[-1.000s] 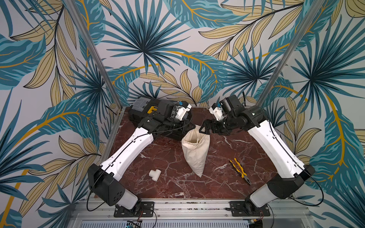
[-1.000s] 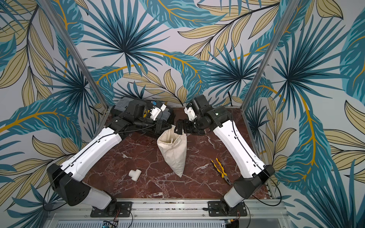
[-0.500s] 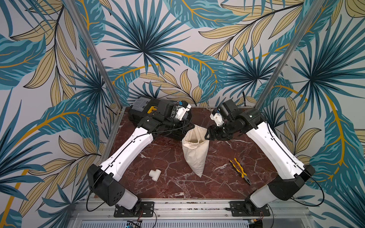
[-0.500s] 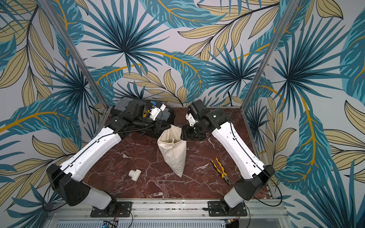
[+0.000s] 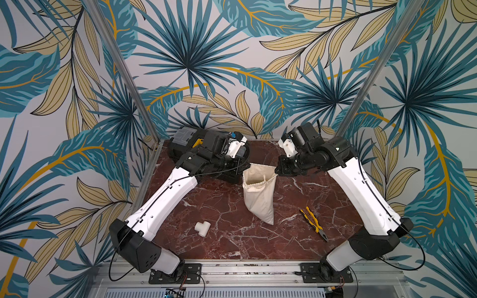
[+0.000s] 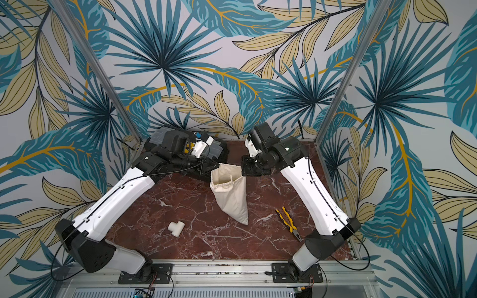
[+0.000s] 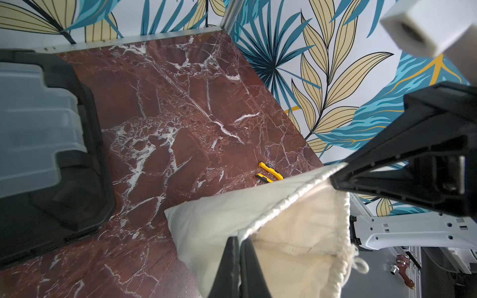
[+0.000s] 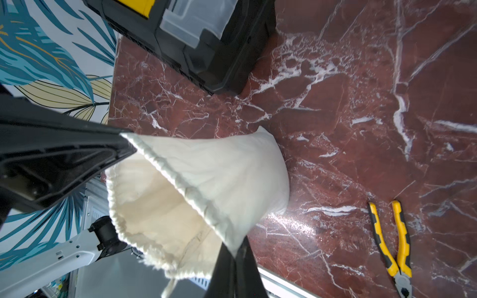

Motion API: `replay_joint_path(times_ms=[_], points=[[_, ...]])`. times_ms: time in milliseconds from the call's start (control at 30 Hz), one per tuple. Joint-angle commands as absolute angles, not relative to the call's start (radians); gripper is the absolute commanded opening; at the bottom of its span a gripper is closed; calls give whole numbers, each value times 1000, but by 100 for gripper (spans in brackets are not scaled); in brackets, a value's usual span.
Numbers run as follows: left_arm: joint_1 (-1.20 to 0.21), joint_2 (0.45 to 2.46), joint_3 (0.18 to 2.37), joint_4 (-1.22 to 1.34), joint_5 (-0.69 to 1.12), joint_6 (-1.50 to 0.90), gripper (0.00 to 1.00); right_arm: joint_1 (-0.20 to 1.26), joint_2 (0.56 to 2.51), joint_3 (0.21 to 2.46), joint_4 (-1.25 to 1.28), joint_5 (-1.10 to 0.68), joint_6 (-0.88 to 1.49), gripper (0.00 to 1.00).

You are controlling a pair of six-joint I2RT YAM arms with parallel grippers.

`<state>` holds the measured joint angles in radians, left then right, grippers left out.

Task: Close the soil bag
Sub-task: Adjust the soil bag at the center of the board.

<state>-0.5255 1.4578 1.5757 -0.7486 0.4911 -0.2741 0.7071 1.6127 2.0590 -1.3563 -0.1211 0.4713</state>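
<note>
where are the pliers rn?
In both top views the yellow-handled pliers lie flat on the marble table, on the robot's right, between the soil bag and the right arm, touching neither.

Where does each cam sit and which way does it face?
Top views: overhead by the arm bases, facing down and back; both arms, soil bag between left gripper and right gripper.
Left wrist: faces across the bag mouth toward pliers; own gripper shut on hem.
Right wrist: faces toolbox; own gripper shut on hem.
Shared: both wrists see the open mouth and opposite gripper.
</note>
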Motion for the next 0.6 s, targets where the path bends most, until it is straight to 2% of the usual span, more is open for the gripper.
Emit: replay_joint_path(times_ms=[0, 233, 567], points=[[-522, 1360, 1575, -762, 378, -306, 0, 704, 1653, 2113, -1314, -83, 417, 0], [-554, 1199, 1417, -714, 207, -431, 0, 697, 1709, 2146, -1261, -149, 314, 0], [-660, 1137, 1334, -742, 72, -534, 0, 673, 1770, 2166, -1246, -219, 188, 0]])
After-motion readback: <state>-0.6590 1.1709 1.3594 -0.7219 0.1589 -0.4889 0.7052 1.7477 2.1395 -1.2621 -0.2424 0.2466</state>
